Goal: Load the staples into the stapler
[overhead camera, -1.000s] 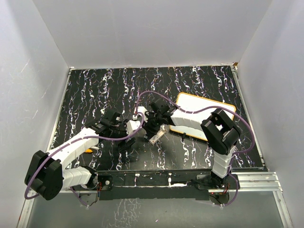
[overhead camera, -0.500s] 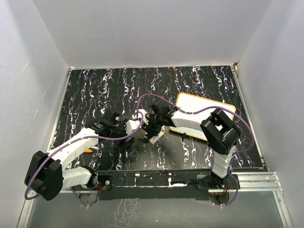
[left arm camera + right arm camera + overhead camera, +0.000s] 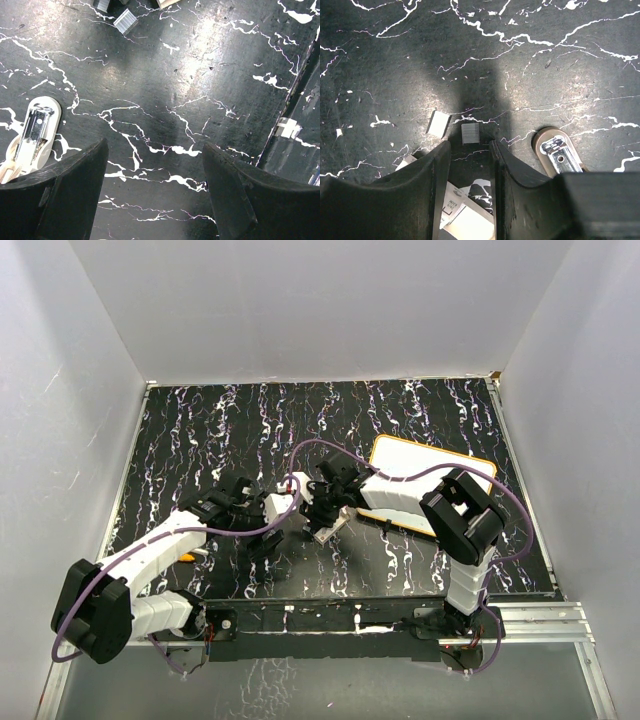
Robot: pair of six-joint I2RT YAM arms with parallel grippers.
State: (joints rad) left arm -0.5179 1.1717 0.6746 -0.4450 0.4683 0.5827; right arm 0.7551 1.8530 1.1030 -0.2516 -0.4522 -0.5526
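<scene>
The stapler (image 3: 31, 134) lies open on the black marbled table, cream with a bare metal channel, beside my right gripper. My left gripper (image 3: 155, 146) hangs open over bare table. Two short strips of staples (image 3: 125, 22) lie ahead of it. In the right wrist view the grey strip of staples (image 3: 470, 133) lies just past the tips of my right gripper (image 3: 469, 147). Its jaws stand narrowly apart with nothing between them. A paler strip (image 3: 439, 123) lies to its left, and the stapler (image 3: 557, 155) to its right. The staple box (image 3: 465, 215) lies under the jaws.
A white board with an orange rim (image 3: 430, 475) lies on the table behind the right arm. The staple box (image 3: 326, 530) sits under the right gripper. A small orange thing (image 3: 188, 558) lies by the left arm. The table's edge (image 3: 300, 100) runs on the near side of my left gripper.
My right gripper's jaws have narrowed a little and the gripper has shifted slightly by the staples. The left arm has not moved.
</scene>
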